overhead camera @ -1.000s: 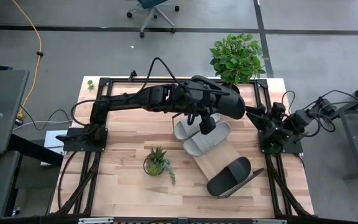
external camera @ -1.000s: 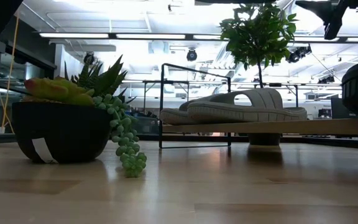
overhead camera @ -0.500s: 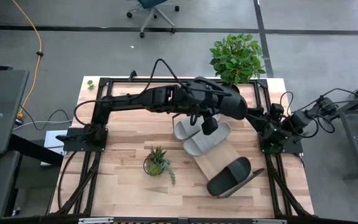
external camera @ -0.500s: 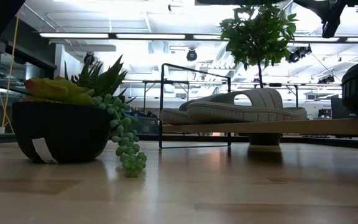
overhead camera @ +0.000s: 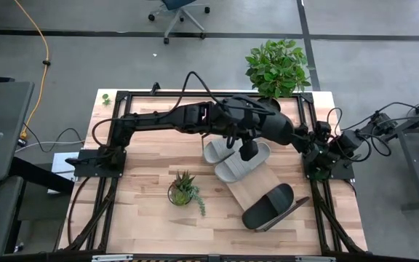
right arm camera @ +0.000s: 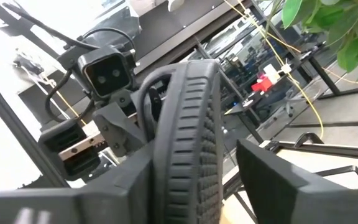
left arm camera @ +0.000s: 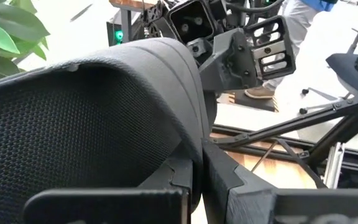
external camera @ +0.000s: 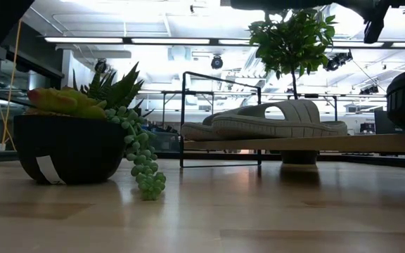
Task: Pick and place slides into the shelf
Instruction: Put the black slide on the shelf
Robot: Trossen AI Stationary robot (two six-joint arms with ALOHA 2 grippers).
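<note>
One black slide is in the air over the table's far right part, held by my left gripper, which is shut on it. My right gripper is open at the slide's right end. Its fingers stand on either side of the ridged sole, with a gap showing on one side. The shelf is a slanted wooden board. On it lie two grey slides and the other black slide, soles down. The low view shows the grey slides on the board. My left gripper pinches the black slide between its two fingers at the edge of its mesh-lined strap. That edge runs down between the fingers. The slide is lifted clear of the table and the shelf. My right gripper: I cannot tell whether its fingers touch the sole.
A small potted succulent stands left of the shelf, near the table's middle. A leafy plant stands at the far edge. Black frame rails run along the table's sides. A person's legs show beyond the table.
My left arm has carried the black slide a little toward the table's right edge, closer to my right gripper. The slides on the shelf have stayed where they were.
</note>
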